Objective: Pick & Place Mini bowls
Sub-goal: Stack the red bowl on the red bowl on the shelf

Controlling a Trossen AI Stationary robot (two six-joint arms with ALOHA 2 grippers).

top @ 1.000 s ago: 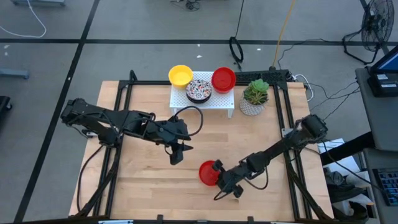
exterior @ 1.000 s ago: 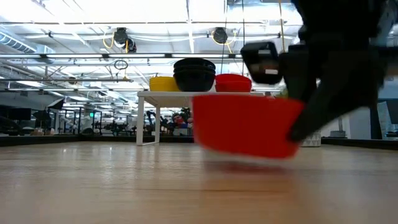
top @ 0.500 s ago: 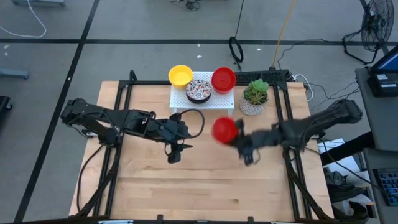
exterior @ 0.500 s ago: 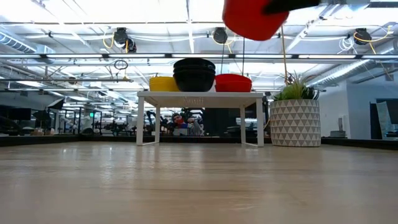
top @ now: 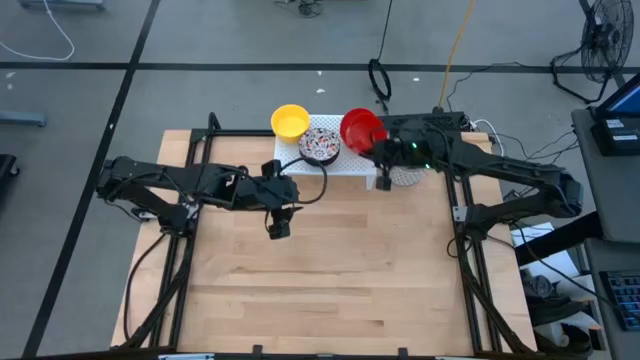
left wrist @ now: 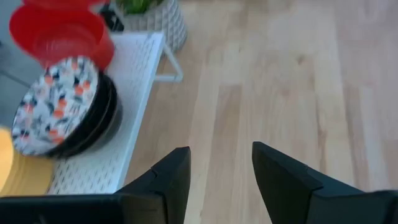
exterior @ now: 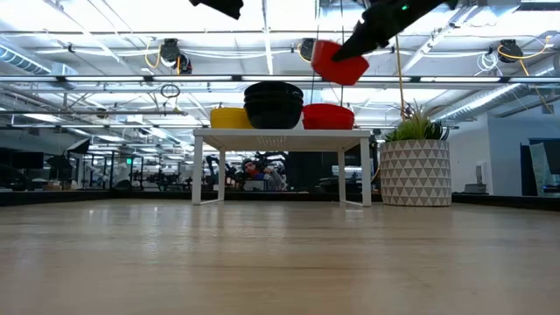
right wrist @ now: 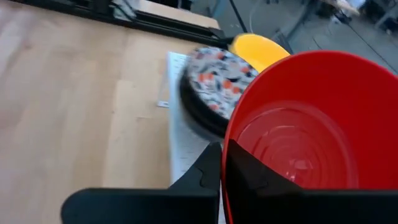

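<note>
The right hand pinches the rim of a red bowl, one finger inside the bowl and one outside, so the bowl sits right against the hand and opens toward the wrist camera. In the high view that right hand holds the red bowl in the air over the right end of the white rack; in the low view the red bowl hangs tilted, clear above the red stack resting on the rack. On the rack, beside the red stack, stand the mosaic bowls in the middle and the yellow bowls at the left end. A potted plant stands on the counter just right of the rack. The left hand hovers over the counter in front of the rack's left part, its fingers spread apart and holding nothing, well apart from the bowls.
</note>
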